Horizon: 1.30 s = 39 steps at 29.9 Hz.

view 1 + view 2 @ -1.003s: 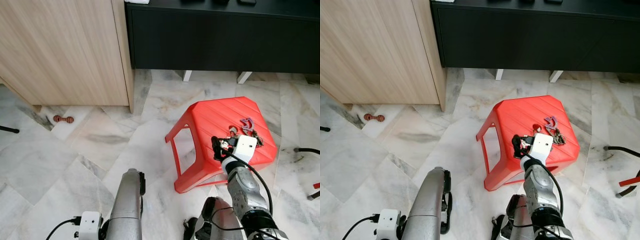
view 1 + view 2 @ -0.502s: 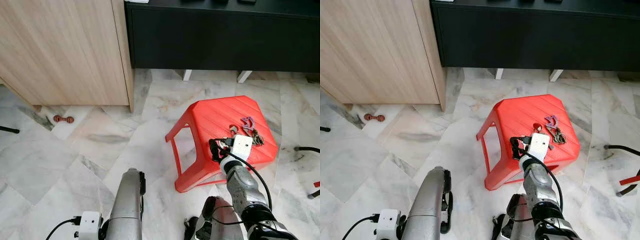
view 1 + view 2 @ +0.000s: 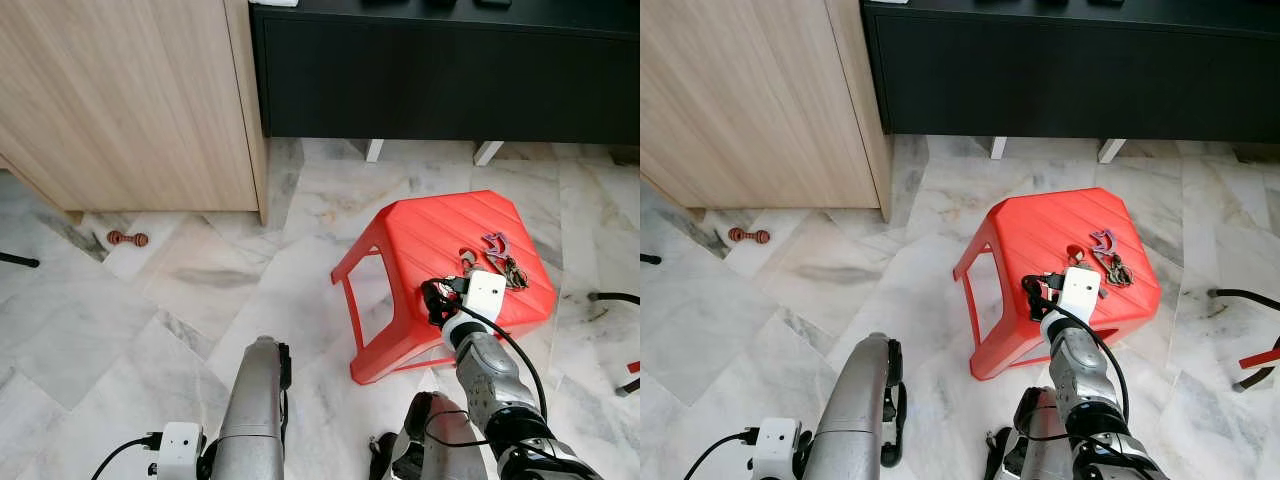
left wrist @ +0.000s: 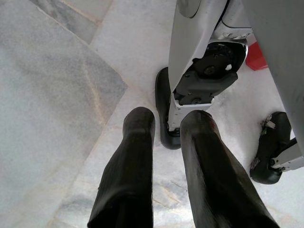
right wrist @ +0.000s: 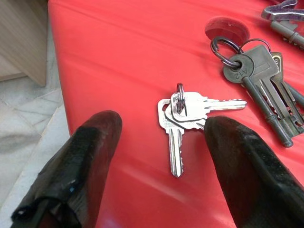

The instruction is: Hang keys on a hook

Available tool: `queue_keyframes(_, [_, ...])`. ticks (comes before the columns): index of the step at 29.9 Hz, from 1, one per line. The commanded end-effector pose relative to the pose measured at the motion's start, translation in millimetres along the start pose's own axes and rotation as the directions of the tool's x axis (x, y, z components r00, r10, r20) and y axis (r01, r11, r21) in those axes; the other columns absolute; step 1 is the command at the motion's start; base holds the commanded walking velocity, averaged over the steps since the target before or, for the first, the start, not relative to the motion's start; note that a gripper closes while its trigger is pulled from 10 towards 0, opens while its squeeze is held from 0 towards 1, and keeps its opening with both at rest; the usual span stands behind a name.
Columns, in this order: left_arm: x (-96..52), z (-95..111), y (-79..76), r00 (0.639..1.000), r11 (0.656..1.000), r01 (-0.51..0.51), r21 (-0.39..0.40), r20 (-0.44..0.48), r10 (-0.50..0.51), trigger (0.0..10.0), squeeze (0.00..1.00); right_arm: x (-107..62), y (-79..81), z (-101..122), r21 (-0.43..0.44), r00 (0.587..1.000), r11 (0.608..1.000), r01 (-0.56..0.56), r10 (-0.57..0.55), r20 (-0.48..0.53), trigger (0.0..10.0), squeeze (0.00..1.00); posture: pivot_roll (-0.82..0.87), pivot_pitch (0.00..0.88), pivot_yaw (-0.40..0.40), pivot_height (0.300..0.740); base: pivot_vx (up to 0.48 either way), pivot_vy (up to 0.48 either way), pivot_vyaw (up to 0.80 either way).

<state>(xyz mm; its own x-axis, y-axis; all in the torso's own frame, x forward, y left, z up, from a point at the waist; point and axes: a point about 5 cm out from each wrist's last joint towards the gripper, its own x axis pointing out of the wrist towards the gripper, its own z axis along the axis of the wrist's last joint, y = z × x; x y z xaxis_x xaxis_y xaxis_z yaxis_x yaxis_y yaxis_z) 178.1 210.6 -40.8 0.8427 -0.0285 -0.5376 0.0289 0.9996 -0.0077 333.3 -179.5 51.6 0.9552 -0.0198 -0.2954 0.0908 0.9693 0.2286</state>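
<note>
Right claw hovering over keys on the red stool

The right claw (image 5: 161, 156) is spreading wide around the silver keys (image 5: 183, 116) lying flat on the red stool (image 3: 430, 235); the left claw (image 4: 164, 142) is hanging narrow above the floor (image 3: 150, 300).

A red moulded plastic stool (image 3: 430, 245) with a ribbed top stands on the grey-veined white marble floor (image 3: 150, 310). On its seat lie a small ring of three silver keys (image 5: 183, 116), beside it a larger bunch of dull brass-coloured keys (image 5: 263, 78) on a steel ring, near a round hole (image 5: 227, 29) in the seat. A small reddish dumbbell-shaped object (image 3: 127, 238) lies on the floor, well apart.
</note>
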Motion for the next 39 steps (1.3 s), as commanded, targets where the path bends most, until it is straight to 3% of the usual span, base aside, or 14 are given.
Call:
queue_keyframes(1, [7.2, 124, 8.2, 0.854, 0.999, -0.049, -0.02, 0.517, 0.052, 10.0, 0.0, -2.7, -7.6, -8, 0.003, 0.999, 1.0, 0.028, -0.027, -0.028, 10.0, 0.0, 0.17, 0.343, -0.107, 0.601, 0.0, 0.0, 0.0])
queue_keyframes(22, [7.2, 124, 8.2, 0.854, 0.999, -0.049, -0.02, 0.517, 0.052, 10.0, 0.0, -2.7, -7.6, -8, 0.003, 0.999, 1.0, 0.028, -0.027, -0.028, 10.0, 0.0, 0.17, 0.343, -0.107, 0.601, 0.0, 0.0, 0.0])
queue_keyframes(27, [1.2, 148, 2.4, 0.806, 0.999, -0.037, 0.002, 0.591, 0.029, 10.0, 0.0, 4.8, -10.9, 12, -0.016, 0.999, 0.999, 0.037, -0.036, 0.024, 10.0, 0.0, 0.18, 0.357, -0.1, 0.601, 0.0, 0.0, 0.0])
queue_keyframes(39, [0.8, 148, 2.3, 0.812, 0.999, -0.036, -0.004, 0.583, 0.032, 10.0, 0.0, 7.5, -9.0, 17, -0.018, 0.999, 0.999, 0.032, -0.031, 0.037, 10.0, 0.0, 0.18, 0.356, -0.099, 0.601, 0.0, 0.0, 0.0])
